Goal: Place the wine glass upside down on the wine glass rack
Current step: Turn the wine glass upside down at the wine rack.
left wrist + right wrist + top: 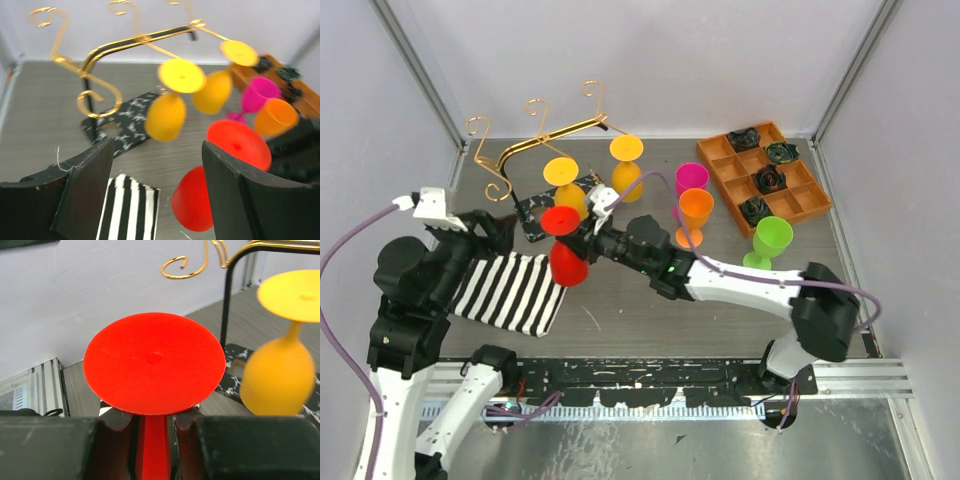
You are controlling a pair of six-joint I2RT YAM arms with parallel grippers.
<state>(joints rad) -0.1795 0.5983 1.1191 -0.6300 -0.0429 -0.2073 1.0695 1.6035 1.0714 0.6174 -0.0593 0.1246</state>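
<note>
Though white walls close the grey counter (650, 320) on three sides, we find open room along its near middle, between the striped cloth (510, 290) on the left and the upright glasses on the right. We count two arms. One wine glass rack (560, 134) stands far left, close to the left wall, its gold bar running toward the back wall. One orange tray (724, 166) fills the far right corner and holds four dark crumpled objects.

We count six glasses. Two yellow glasses (562, 185) (626, 165) hang foot-up from the rack. Three stand upright: one magenta glass and one orange glass close together between rack and tray, and one green glass (772, 238) in front of the tray.

One red glass (568, 265) is off the rack, held foot-up above the counter, just in front of the rack's marbled base and by the cloth's far corner. Our right fingers (240, 445) pinch its stem under the round foot. Our left fingers (85, 200) are spread wide and hold nothing, facing the rack with the red glass just to their right.
</note>
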